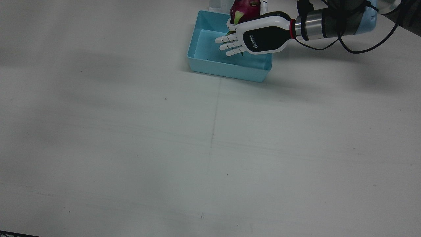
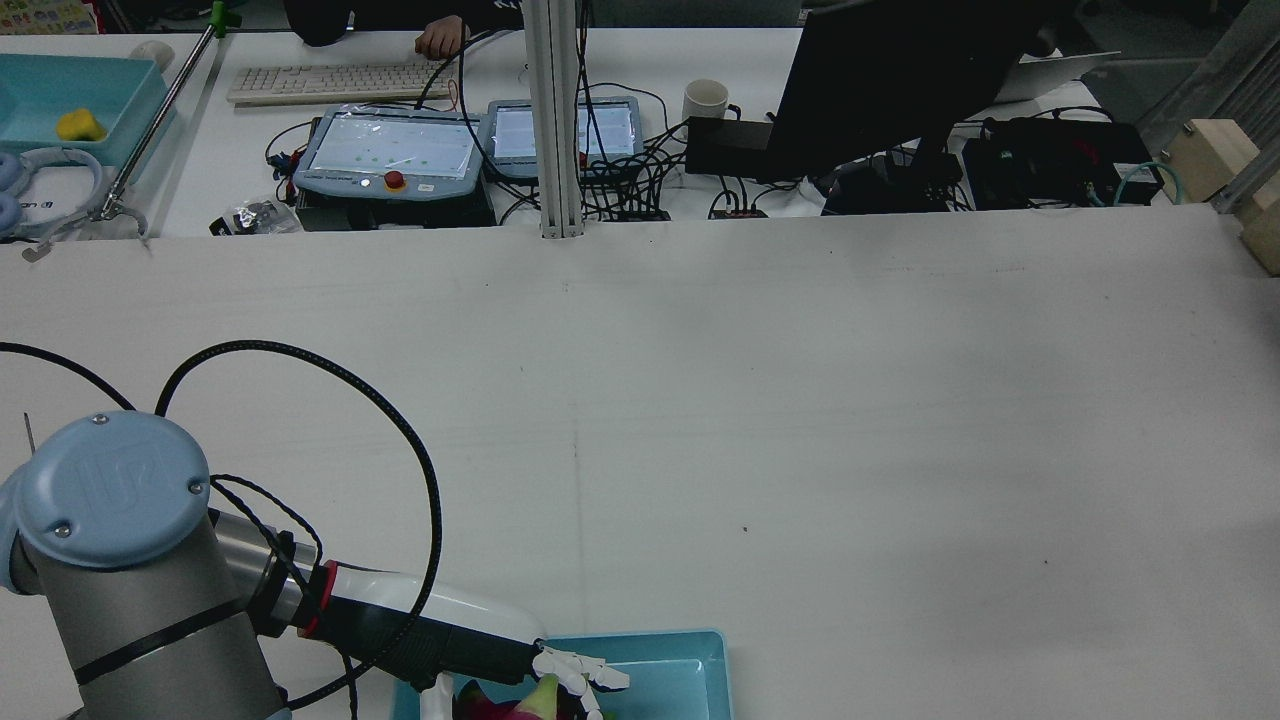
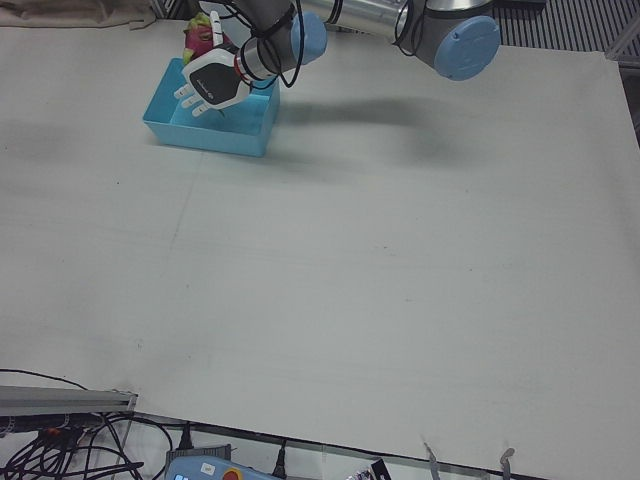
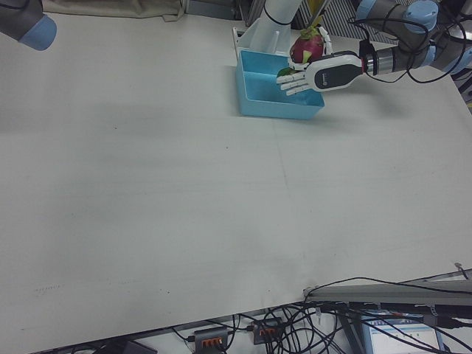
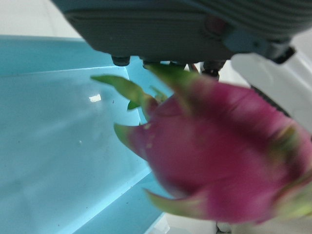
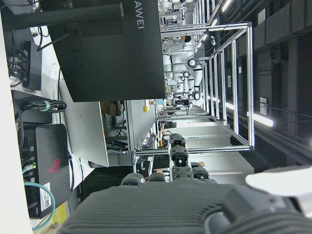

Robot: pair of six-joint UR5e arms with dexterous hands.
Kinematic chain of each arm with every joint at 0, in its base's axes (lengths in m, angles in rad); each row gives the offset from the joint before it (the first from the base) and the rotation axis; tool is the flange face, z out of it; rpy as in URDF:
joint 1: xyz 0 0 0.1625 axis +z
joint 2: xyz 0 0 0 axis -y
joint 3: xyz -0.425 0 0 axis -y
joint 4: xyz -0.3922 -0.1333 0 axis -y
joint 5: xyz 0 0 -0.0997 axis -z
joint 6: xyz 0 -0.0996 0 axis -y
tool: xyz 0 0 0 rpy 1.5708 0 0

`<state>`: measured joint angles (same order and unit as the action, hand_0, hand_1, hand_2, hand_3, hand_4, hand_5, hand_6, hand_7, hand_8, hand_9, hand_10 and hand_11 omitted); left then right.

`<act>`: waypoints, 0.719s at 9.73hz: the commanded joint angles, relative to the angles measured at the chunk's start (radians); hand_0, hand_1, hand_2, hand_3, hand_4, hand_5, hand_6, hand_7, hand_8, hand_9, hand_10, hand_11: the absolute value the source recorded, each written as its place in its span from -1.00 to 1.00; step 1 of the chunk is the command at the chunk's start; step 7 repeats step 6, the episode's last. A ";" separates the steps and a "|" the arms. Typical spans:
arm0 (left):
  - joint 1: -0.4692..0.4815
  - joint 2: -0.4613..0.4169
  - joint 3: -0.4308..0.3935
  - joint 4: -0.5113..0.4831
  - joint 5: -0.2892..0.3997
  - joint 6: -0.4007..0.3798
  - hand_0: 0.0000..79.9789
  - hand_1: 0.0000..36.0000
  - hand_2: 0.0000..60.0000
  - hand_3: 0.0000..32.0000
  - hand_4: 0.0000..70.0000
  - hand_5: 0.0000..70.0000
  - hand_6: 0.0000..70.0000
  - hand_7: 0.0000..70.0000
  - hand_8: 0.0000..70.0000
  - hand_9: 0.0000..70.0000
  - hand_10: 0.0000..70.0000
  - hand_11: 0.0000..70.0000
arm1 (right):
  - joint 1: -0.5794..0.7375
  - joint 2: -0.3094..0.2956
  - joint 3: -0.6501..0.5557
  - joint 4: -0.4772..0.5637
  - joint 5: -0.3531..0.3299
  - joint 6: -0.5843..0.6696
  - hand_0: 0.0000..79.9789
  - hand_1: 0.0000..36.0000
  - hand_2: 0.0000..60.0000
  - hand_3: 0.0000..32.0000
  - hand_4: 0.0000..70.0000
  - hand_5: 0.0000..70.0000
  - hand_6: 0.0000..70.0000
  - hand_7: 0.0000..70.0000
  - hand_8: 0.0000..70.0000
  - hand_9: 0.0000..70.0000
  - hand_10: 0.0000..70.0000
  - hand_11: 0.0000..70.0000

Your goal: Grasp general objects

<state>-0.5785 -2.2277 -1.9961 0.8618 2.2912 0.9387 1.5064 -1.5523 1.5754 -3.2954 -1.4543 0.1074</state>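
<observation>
A magenta dragon fruit [image 1: 245, 10] with green scales sits at the far rim of the light blue bin [image 1: 210, 67]. It also shows in the right-front view [image 4: 306, 46] and fills the left hand view [image 5: 219, 161], blurred. My left hand [image 1: 260, 38] hovers over the bin, back up, fingers [image 1: 227, 44] straight and spread, not curled round the fruit. The fruit lies against the thumb side. Whether the thumb still touches it is unclear. Only part of my right hand [image 6: 185, 204] shows, in its own view, pointing away from the table.
The bin [image 3: 205, 135] stands at the robot-side edge of the white table, near the arm pedestals. The left arm's black cable [image 1: 345, 46] loops beside the wrist. Monitors, a keyboard and cables [image 2: 620, 150] lie beyond the table's far edge.
</observation>
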 commanded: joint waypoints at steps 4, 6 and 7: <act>-0.131 -0.007 0.096 -0.035 0.007 -0.001 0.19 -0.68 -1.00 -0.54 -1.00 -0.97 -1.00 -0.75 -1.00 -0.99 -1.00 -1.00 | 0.000 0.000 0.000 -0.001 -0.001 0.000 -1.00 -1.00 -1.00 -1.00 -1.00 -1.00 -1.00 -1.00 -1.00 -1.00 -1.00 -1.00; -0.313 -0.015 0.212 -0.125 0.023 -0.015 0.19 -0.73 -1.00 -1.00 -1.00 -0.93 -1.00 -0.68 -1.00 -0.98 -1.00 -1.00 | 0.000 0.000 0.000 -0.001 -0.001 0.000 -1.00 -1.00 -1.00 -1.00 -1.00 -1.00 -1.00 -1.00 -1.00 -1.00 -1.00 -1.00; -0.313 -0.015 0.212 -0.125 0.023 -0.015 0.19 -0.73 -1.00 -1.00 -1.00 -0.93 -1.00 -0.68 -1.00 -0.98 -1.00 -1.00 | 0.000 0.000 0.000 -0.001 -0.001 0.000 -1.00 -1.00 -1.00 -1.00 -1.00 -1.00 -1.00 -1.00 -1.00 -1.00 -1.00 -1.00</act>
